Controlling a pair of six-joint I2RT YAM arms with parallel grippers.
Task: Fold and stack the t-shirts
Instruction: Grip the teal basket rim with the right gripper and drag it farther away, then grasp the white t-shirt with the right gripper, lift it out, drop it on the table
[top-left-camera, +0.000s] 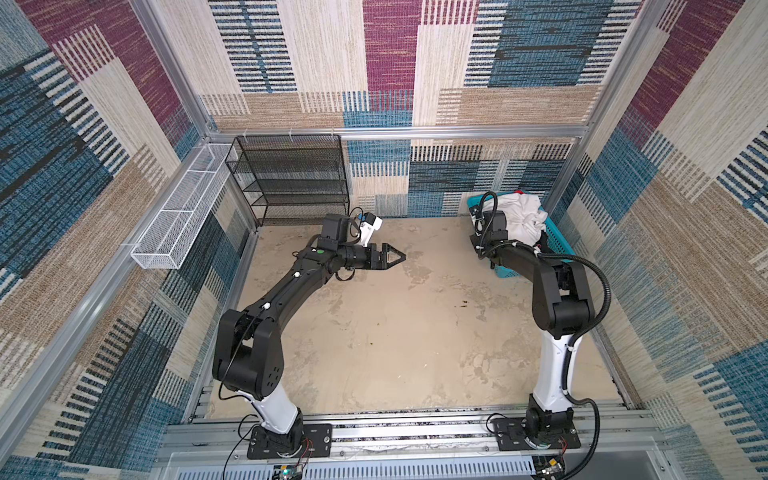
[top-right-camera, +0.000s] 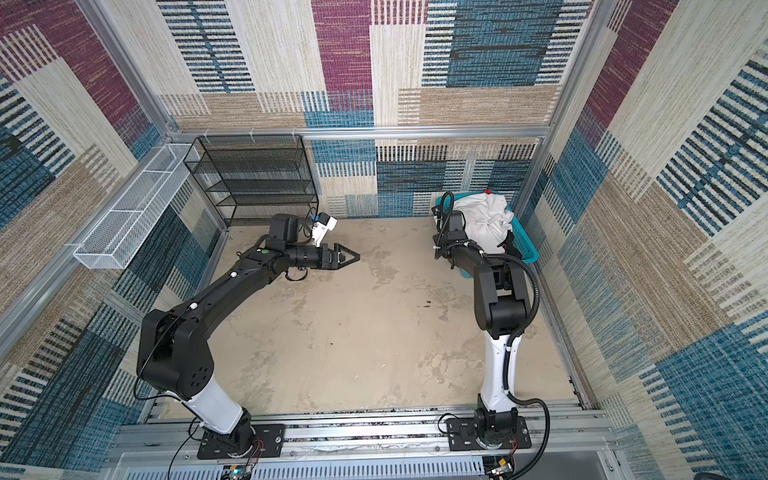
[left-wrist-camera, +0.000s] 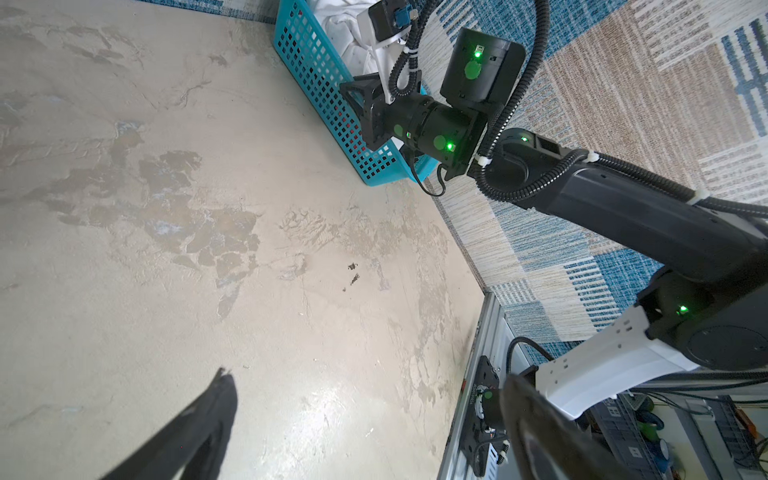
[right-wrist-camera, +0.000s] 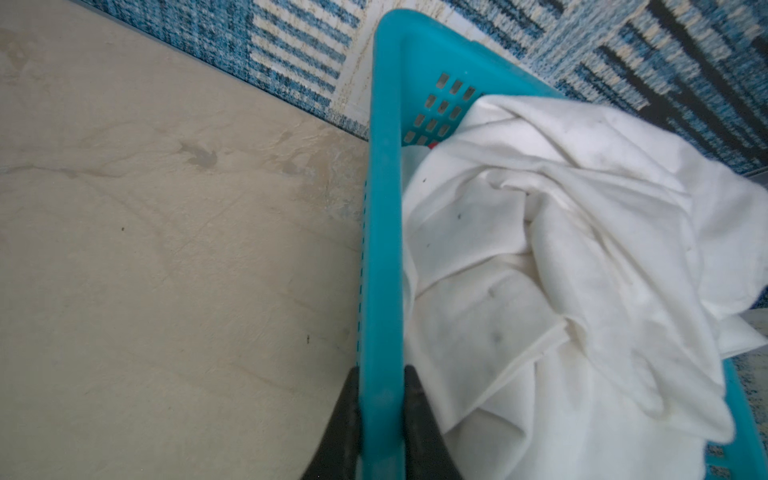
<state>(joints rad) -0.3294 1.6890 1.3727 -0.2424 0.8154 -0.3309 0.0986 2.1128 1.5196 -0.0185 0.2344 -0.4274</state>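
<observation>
Two grippers: right gripper pinches basket rim, white t-shirt heaped just beside it; left gripper wide, empty. Risk: tugging rim could tip basket, dumping white t-shirt.

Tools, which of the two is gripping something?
The right tool, shut on the rim of the turquoise plastic lattice basket; the left tool hangs open, holding nothing.

a basket sits at the far right corner of the stained desk; a black mesh shelf stands at the far left corner, with a white wire tray along the left edge.
</observation>
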